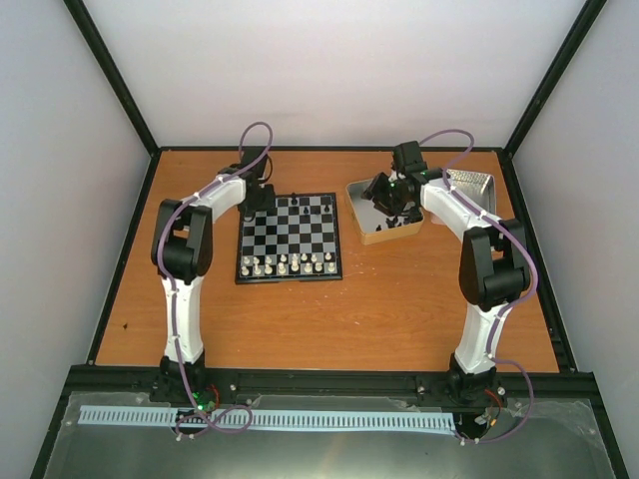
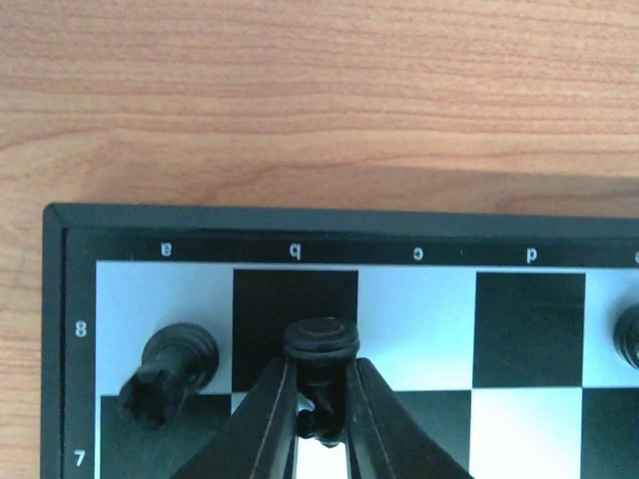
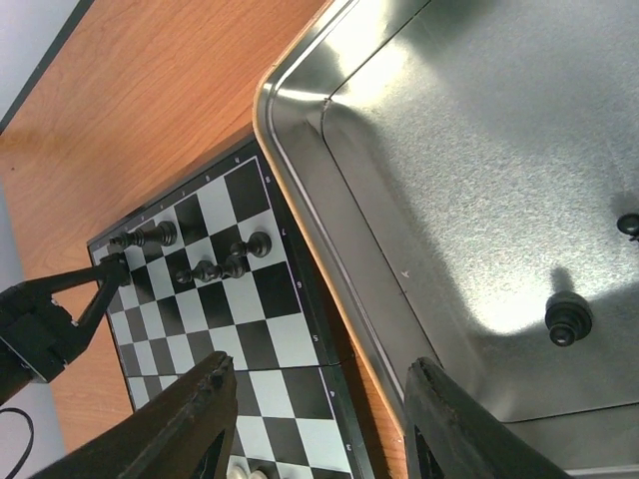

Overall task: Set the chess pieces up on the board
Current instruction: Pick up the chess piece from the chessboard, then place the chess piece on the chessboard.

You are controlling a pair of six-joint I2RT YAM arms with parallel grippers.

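The board [image 1: 300, 239] lies left of centre, with white pieces [image 1: 290, 264] along its near rows and a few black chess pieces [image 3: 215, 267] at its far end. My left gripper [image 2: 321, 374] is shut on a black chess piece [image 2: 320, 344] over the far-left squares, and the piece's round end shows beyond the fingertips. A black rook [image 2: 170, 371] stands just left of it on the corner square. My right gripper [image 3: 319, 367] hangs open and empty above the left rim of a tin tray [image 3: 479, 150], which holds black pieces [image 3: 567, 319].
A second metal tray [image 1: 474, 185] sits at the back right behind the right arm. Another black piece [image 2: 629, 337] shows at the right edge of the left wrist view. The board's right border [image 3: 329, 399] lies close to the tray's rim.
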